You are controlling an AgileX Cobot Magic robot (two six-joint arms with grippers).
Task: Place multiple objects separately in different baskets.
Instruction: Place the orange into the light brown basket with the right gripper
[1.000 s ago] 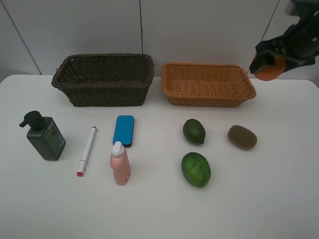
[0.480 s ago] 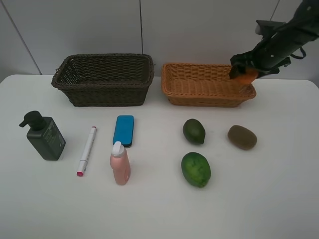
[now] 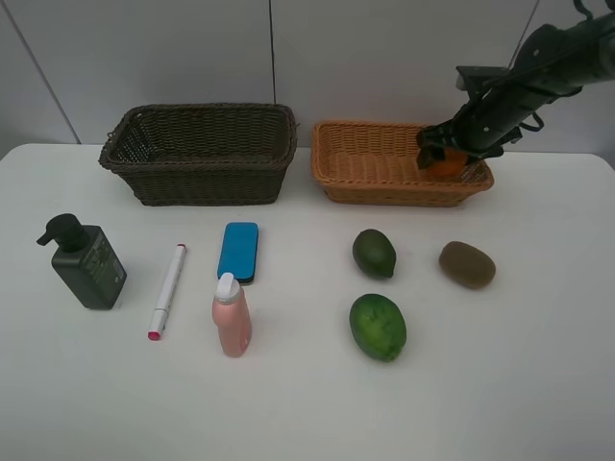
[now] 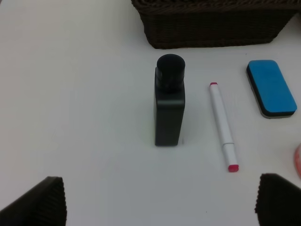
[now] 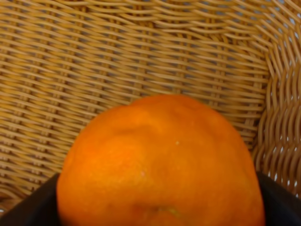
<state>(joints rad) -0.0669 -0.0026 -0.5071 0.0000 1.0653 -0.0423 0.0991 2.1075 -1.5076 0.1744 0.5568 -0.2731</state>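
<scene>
My right gripper point(image 3: 444, 157) is shut on the orange point(image 3: 447, 163) and holds it low inside the light orange-tan basket point(image 3: 384, 182), near its right end. The right wrist view is filled by the orange point(image 5: 160, 160) over the basket's weave point(image 5: 94, 56). The dark brown basket point(image 3: 202, 154) stands to the left. On the table lie the dark green pump bottle point(image 3: 85, 261), white marker point(image 3: 168, 290), blue eraser point(image 3: 238, 252), pink bottle point(image 3: 232, 315), two green fruits point(image 3: 374, 253) point(image 3: 378, 327) and the kiwi point(image 3: 467, 264). My left gripper point(image 4: 160, 202) is open high over the near side of the table, short of the pump bottle point(image 4: 169, 108).
The marker point(image 4: 223, 125) and eraser point(image 4: 271, 87) lie beside the pump bottle in the left wrist view, in front of the dark basket's wall point(image 4: 211, 28). A grey wall stands right behind both baskets.
The right arm has swung left and down with the orange, from above the basket's right end to low inside it. The left arm has not moved.
</scene>
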